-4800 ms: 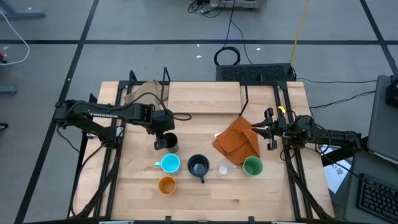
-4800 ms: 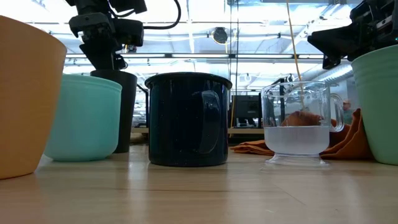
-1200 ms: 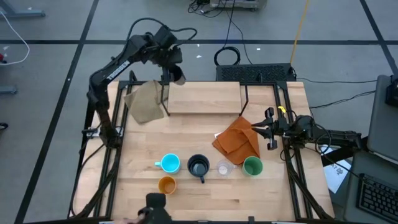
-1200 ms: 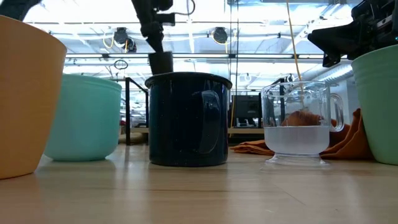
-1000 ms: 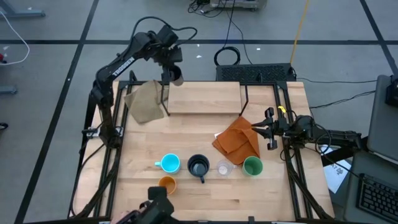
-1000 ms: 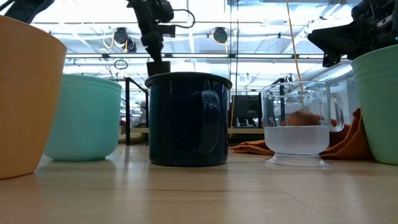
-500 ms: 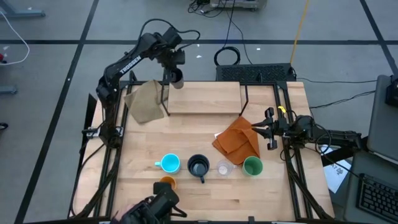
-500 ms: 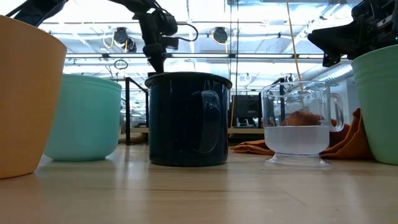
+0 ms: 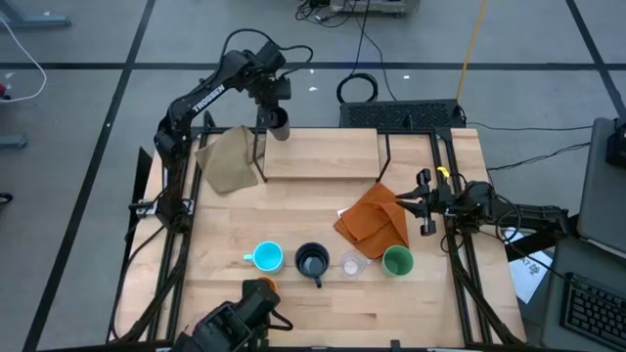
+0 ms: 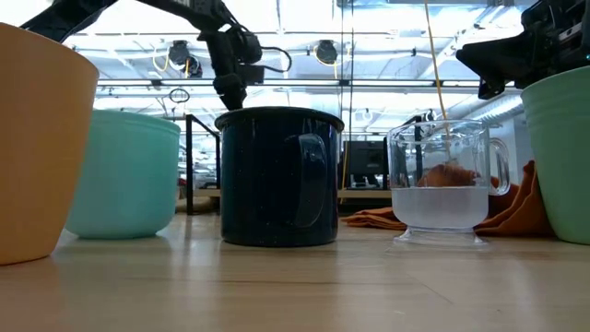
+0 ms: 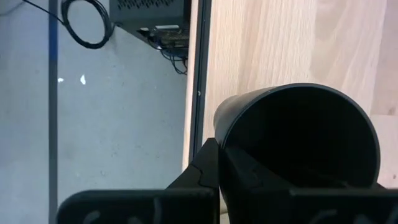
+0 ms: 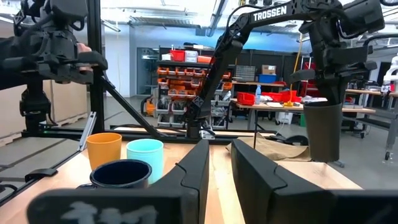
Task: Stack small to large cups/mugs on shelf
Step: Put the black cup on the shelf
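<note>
Left claw [image 9: 275, 115] is clenched on the rim of the dark brown tapered plastic cup [image 9: 279, 124], held at 11 o'clock over the raised light-wood shelf [image 9: 323, 154]. The cup appears light, rigid and smooth-walled; a rim pinch suits it. Right claw [image 9: 424, 204] waits at 3 o'clock, nearly closed, holding nothing.

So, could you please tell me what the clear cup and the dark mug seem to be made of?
Clear cup: glass or clear plastic; you see the orange cloth through it. Dark mug: probably enamelled metal, glossy navy with faint specks and a thin rolled rim.
</note>
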{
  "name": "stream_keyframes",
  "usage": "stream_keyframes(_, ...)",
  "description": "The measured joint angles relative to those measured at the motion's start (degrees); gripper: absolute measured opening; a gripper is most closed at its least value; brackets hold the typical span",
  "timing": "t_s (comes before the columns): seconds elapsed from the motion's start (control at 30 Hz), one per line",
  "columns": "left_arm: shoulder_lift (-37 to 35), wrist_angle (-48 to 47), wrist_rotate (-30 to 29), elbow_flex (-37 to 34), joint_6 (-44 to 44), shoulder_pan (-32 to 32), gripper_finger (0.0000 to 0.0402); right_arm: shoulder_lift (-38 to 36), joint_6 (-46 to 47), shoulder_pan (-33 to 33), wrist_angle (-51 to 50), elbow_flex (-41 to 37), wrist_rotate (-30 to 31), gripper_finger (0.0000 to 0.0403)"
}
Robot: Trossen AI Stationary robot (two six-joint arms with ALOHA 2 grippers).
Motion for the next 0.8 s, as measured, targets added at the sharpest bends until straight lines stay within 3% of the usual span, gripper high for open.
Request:
stream_keyframes(0.27,1.7,-0.4,-1.3,0.0,0.2,0.6,0.0,0.0,-0.1,0.0,0.0,0.0,0.0,0.0061)
stream_keyframes(0.8,1.7,1.9,3.1,0.0,0.0,1.8,0.0,0.0,-0.5,0.0,0.0,0.0,0.0,0.0061)
